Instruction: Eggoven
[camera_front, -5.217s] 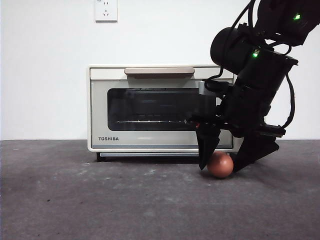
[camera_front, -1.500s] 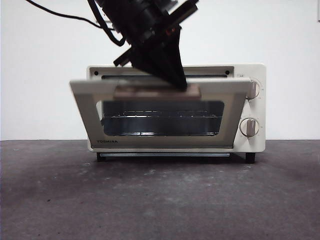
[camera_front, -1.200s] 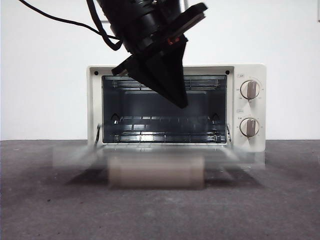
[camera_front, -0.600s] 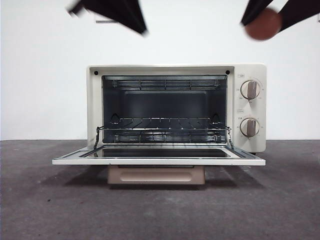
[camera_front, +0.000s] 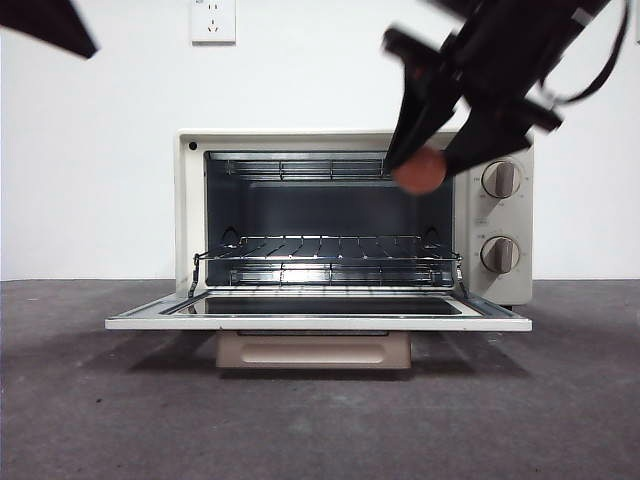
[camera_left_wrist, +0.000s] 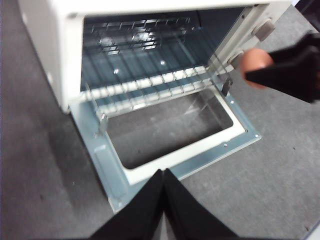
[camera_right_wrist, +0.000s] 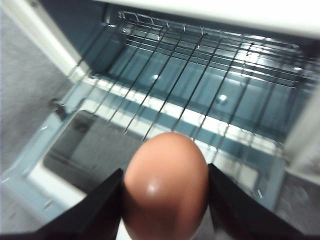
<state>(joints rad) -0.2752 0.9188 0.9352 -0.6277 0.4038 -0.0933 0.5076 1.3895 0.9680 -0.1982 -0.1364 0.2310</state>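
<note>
Egg (camera_right_wrist: 166, 187), reddish-brown and smooth, clamped between the two black jaws of the right gripper (camera_front: 432, 160), held in the air before the upper right of the oven's open mouth, above the wire rack (camera_front: 325, 250) and touching neither. Seen also from the left wrist (camera_left_wrist: 255, 61), pinched at the far side of the oven beside the knobs. Lower end of the egg cut off by the edge of the right wrist picture; in the front view, egg and jaws smeared by motion.

Toaster oven (camera_front: 192, 215), cream, door (camera_front: 318, 322) dropped flat on its hinge, tan handle (camera_front: 312, 350) hanging under the door's front edge. Two knobs (camera_front: 500, 180) at the right of the cavity, upper one just clear of the gripper. Markings around the knobs too small to read. No brand lettering legible now, the door's face turned downward.

Left gripper (camera_left_wrist: 163, 182) pressed shut on nothing, raised well clear of the door; in the front view only a black tip at the top left corner (camera_front: 48, 22).

Half a second earlier, egg higher, up at the top right corner and clear of the oven; since lowered and brought inward to the cavity's upper edge. Oven door unchanged since then.

Wall socket (camera_front: 212, 20) on the white wall above the oven.
</note>
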